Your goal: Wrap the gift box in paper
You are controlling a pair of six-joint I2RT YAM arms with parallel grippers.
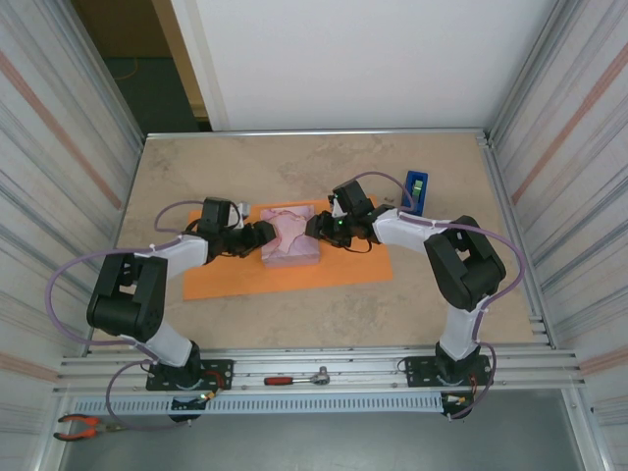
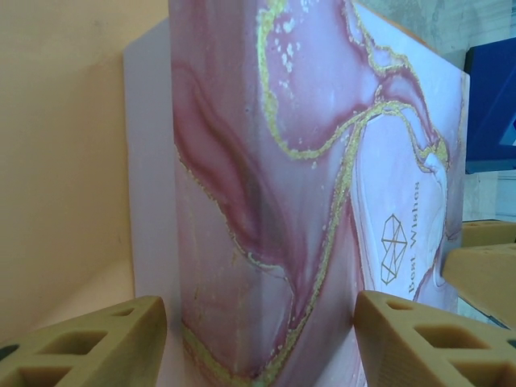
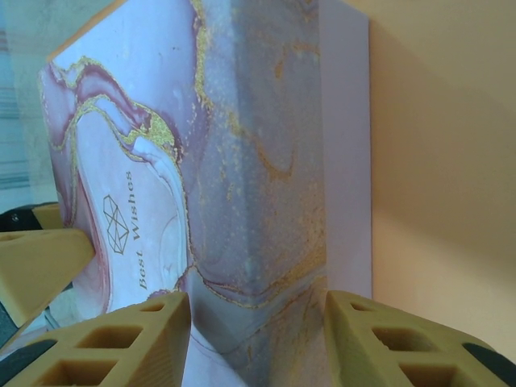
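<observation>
Flanking the gift box (image 1: 291,237) on paper (image 1: 231,282), left claw (image 1: 266,235) and right claw (image 1: 313,227) — grip unclear — overhang tan table (image 1: 245,167).

The gift box (image 1: 291,235) stands mid-surface on the paper (image 1: 226,280), and both its flanks are taken. The left claw (image 1: 260,236) crowds its left side and the right claw (image 1: 316,228) its right, each with spread jaws straddling a box corner. Open ways in lie over the box top, along the paper strip in front, and across the bare surface (image 1: 216,177) behind. The blue tape dispenser (image 1: 417,188) occupies the far right corner, and ribbed walls (image 1: 59,147) hem both sides.
</observation>
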